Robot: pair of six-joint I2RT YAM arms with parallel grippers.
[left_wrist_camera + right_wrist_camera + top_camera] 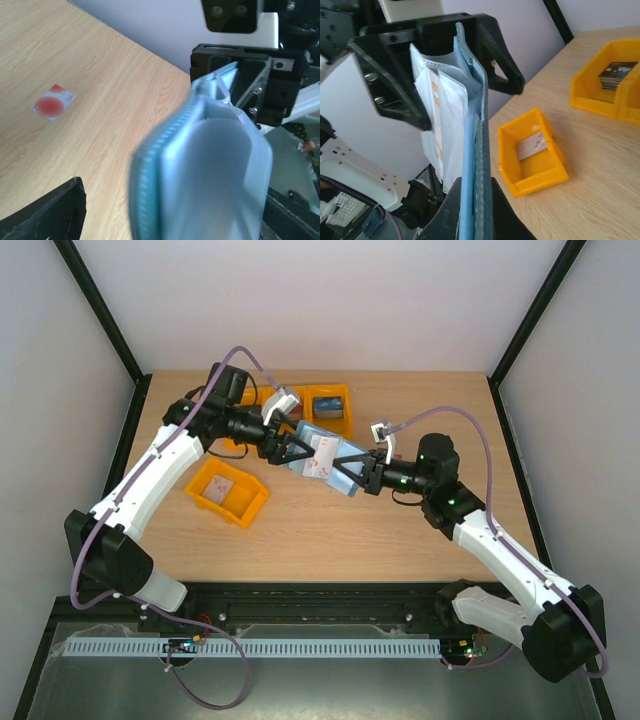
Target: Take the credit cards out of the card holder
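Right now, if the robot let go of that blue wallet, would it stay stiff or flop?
Probably flop: the card holder looks like soft, stitched fabric with thin, bulging pockets. Likely light too, since the right gripper pinches just one edge.

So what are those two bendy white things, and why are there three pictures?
They are two robot arms mounted on a black frame at the edge of a wooden table. One picture comes from a camera above them; the other two come from little cameras on each arm's wrist. The right gripper pinches a blue card holder up in the air. The left gripper is at its other end with its jaws open. A white card with a red dot lies on the table. One orange bin has a card in it.
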